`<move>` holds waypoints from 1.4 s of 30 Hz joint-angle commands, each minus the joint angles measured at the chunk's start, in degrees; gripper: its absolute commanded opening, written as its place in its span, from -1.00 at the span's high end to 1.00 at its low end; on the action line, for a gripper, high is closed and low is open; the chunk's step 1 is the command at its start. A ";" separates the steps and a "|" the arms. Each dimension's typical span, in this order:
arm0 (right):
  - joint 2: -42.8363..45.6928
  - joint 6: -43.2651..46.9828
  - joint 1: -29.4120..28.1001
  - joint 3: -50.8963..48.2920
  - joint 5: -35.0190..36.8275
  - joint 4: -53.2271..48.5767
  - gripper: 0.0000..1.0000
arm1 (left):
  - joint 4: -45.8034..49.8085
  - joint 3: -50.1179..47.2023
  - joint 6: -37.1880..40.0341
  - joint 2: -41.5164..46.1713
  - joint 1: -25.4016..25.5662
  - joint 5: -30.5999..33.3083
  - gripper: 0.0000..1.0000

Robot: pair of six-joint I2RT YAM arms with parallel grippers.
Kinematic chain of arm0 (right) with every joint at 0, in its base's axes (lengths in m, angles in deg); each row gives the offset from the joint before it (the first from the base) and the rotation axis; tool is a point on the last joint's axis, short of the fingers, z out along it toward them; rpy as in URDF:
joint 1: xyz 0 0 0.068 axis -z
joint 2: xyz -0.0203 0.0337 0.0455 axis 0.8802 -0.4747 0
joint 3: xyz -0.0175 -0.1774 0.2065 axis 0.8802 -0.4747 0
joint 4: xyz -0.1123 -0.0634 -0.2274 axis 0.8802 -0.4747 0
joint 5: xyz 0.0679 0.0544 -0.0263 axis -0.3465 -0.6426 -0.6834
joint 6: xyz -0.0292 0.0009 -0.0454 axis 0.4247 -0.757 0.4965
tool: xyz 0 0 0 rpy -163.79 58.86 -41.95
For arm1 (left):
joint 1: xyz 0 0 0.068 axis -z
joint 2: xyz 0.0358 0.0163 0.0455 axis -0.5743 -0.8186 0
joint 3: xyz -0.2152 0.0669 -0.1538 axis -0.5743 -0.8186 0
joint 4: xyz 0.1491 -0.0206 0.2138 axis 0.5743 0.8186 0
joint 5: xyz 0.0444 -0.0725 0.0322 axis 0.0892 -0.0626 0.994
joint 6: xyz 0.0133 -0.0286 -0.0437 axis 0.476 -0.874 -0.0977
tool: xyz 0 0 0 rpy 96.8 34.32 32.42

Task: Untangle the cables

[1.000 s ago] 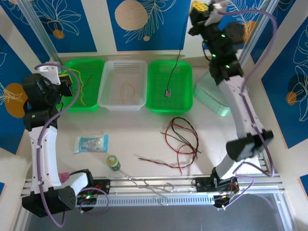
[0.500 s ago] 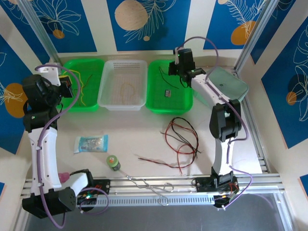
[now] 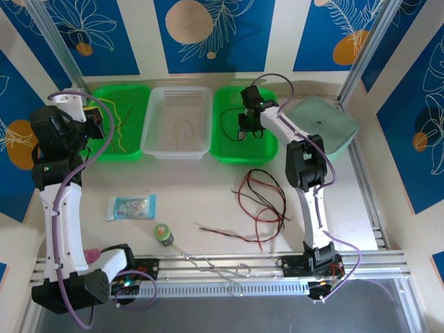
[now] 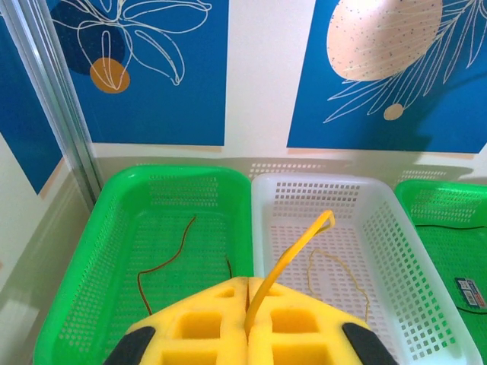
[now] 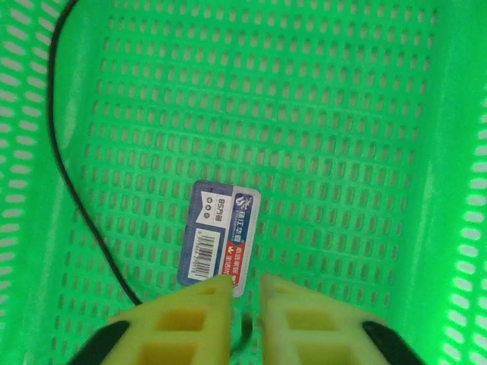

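Note:
My left gripper (image 4: pixel 249 286) is shut on a yellow cable (image 4: pixel 295 249) that sticks up from between its pads. It hangs over the left green basket (image 4: pixel 106 258), which holds a thin red-brown cable (image 4: pixel 163 257). My right gripper (image 5: pixel 246 280) sits low in the right green basket (image 5: pixel 342 114), jaws slightly apart. A black cable (image 5: pixel 57 167) runs through that gap and curves off to the left. A red and black tangle of cables (image 3: pixel 262 201) lies on the table. A yellow-tan cable (image 3: pixel 184 129) lies in the white basket (image 3: pixel 177 154).
A blue label (image 5: pixel 221 236) lies on the basket floor just ahead of the right jaws. On the table are a blue packet (image 3: pixel 130 206), a green tape roll (image 3: pixel 163 234) and a bent silver wire (image 3: pixel 216 267). A pale green lid (image 3: pixel 322 125) sits at the right.
The right arm has swung down from high at the back into the right green basket, bringing the black cable with it, and its jaws have parted. The left arm has not moved.

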State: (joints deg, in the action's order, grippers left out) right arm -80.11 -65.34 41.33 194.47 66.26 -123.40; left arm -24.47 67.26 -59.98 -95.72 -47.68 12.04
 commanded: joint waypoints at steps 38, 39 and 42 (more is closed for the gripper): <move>44.85 3.15 8.13 -31.07 -17.72 9.83 -0.51 | -17.14 38.08 -13.85 -24.54 13.78 0.42 1.00; 44.99 3.31 8.63 -30.31 -18.23 8.92 -0.51 | -17.08 38.33 -12.64 -25.75 15.15 1.31 1.00; 46.17 3.72 9.65 -29.88 -19.10 8.76 -0.51 | -16.25 37.89 -8.59 -29.11 18.31 4.30 1.00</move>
State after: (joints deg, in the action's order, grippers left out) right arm -35.87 -62.63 50.18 163.04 49.85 -114.16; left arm -39.96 103.79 -72.61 -122.69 -31.70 12.85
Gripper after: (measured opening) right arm 0.754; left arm 0.049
